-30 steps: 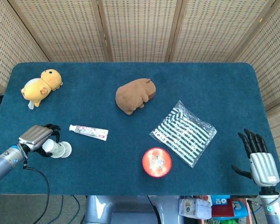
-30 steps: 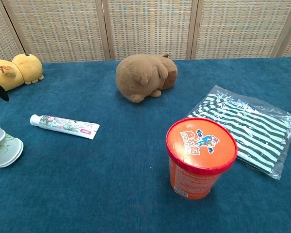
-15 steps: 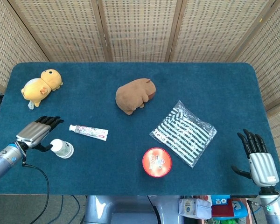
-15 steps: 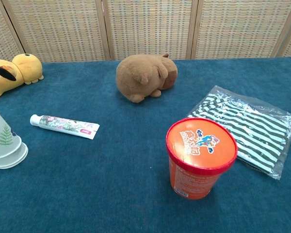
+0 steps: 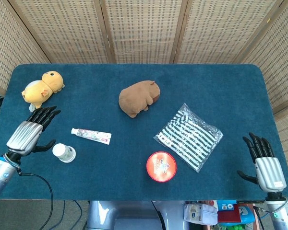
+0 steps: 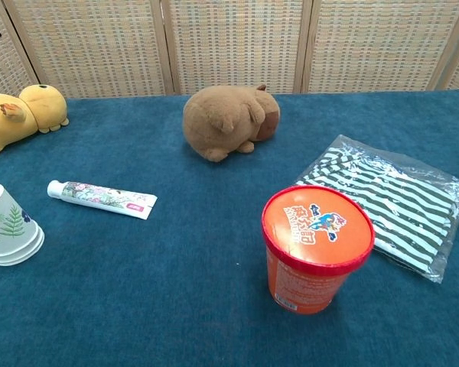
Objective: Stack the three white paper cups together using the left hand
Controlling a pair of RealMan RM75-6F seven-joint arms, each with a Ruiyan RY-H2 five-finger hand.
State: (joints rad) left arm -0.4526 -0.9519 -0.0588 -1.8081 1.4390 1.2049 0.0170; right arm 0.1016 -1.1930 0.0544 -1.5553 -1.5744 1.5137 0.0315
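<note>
The white paper cups (image 5: pixel 64 152) stand nested in one upside-down stack at the table's front left, mouth down on the cloth; in the chest view the stack (image 6: pixel 6 226) shows green leaf prints. My left hand (image 5: pixel 30 132) hovers just left of and behind the stack, fingers spread, holding nothing and apart from the cups. My right hand (image 5: pixel 265 160) is at the front right edge of the table, fingers extended and empty. Only a dark fingertip of the left hand shows at the chest view's top left corner.
A toothpaste tube (image 5: pixel 91 135) lies right of the cups. A yellow plush (image 5: pixel 42 88) sits at the back left, a brown plush (image 5: pixel 138 97) mid-table. An orange-lidded tub (image 5: pixel 161 166) stands near the front edge, beside a striped bag (image 5: pixel 188 136).
My left hand let go of the cup stack, opened its fingers and drew back up and to the left. The stack stays standing on the table. The right hand barely moved.
</note>
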